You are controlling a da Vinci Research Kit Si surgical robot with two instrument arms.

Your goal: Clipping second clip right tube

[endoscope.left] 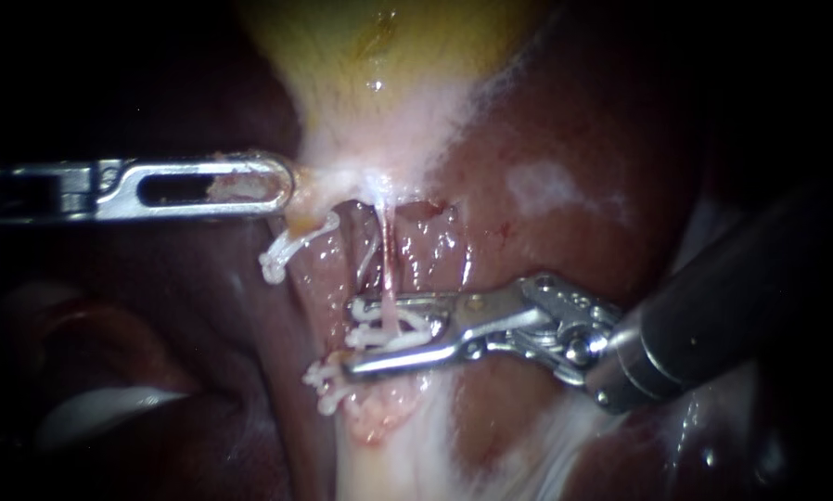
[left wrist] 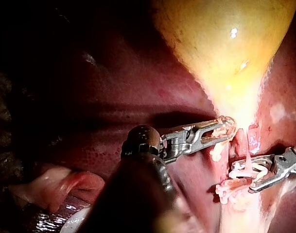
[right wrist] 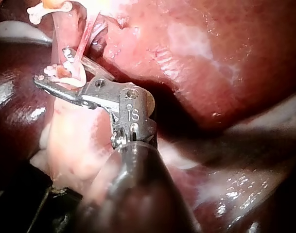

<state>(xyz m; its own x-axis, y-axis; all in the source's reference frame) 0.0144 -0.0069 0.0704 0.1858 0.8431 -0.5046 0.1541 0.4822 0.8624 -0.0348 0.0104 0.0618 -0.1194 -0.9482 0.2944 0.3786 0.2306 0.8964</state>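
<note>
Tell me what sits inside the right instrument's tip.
A white clip, straddling the thin pink tube. The tissue directly beneath the clip and the metal is covered.

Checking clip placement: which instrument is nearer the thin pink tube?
Right. The right instrument straddles the thin pink tube with a white clip. The left instrument holds tissue off to its side, by the gallbladder.

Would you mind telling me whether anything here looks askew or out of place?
Only the left clip, below the left tool gripping the gallbladder: it sits slanted, one end sticking free. The right tool's held clip crosses the tube squarely.
</note>
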